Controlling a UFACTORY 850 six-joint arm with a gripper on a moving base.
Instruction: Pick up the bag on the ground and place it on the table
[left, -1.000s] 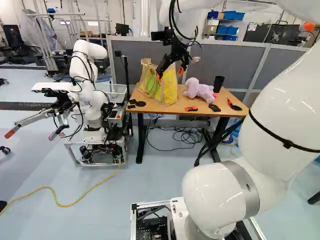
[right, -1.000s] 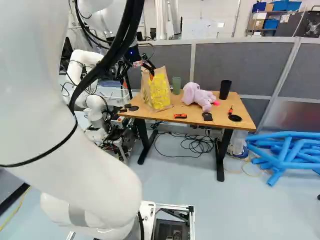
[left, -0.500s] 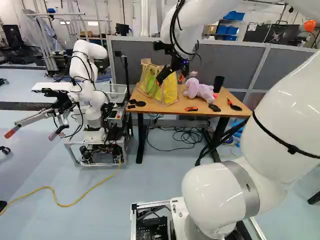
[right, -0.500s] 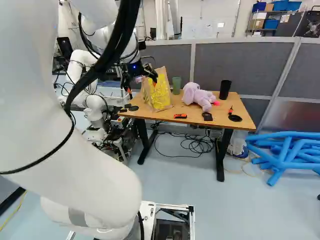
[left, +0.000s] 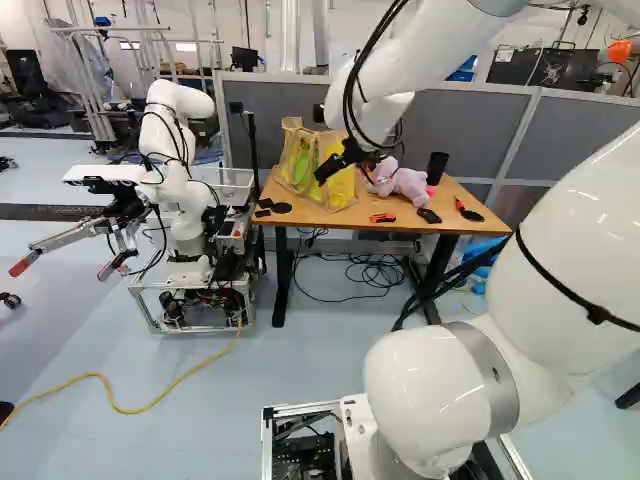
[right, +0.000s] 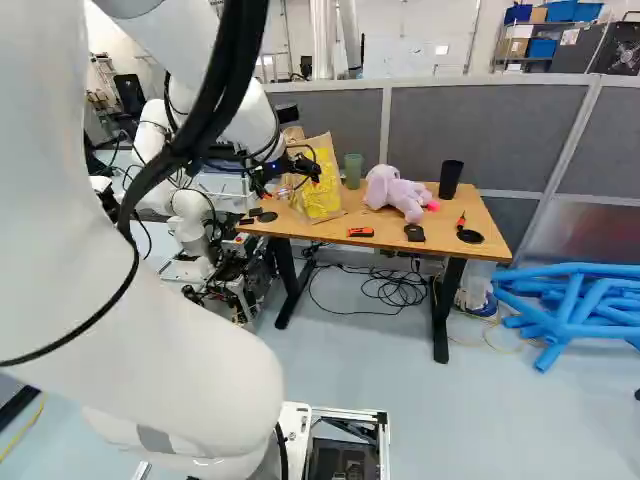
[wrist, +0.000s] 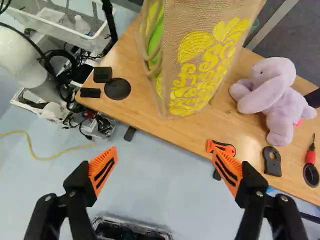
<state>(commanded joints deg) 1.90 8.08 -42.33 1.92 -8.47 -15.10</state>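
Item: one tan mesh bag with yellow print (wrist: 205, 65), which I logged upright on the brown wooden table (wrist: 145, 112), placing apparently complete; item: one black, orange-padded, two-fingered pincer (wrist: 165, 151), spread and empty, with only withdrawal, I judged, outstanding.

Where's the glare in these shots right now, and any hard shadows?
Left base view: small bright highlights on the glossy white arm; right base view: soft sheen on the partition's lower panel; wrist view: pale sheen on the floor, no hard-edged shadows standing out.
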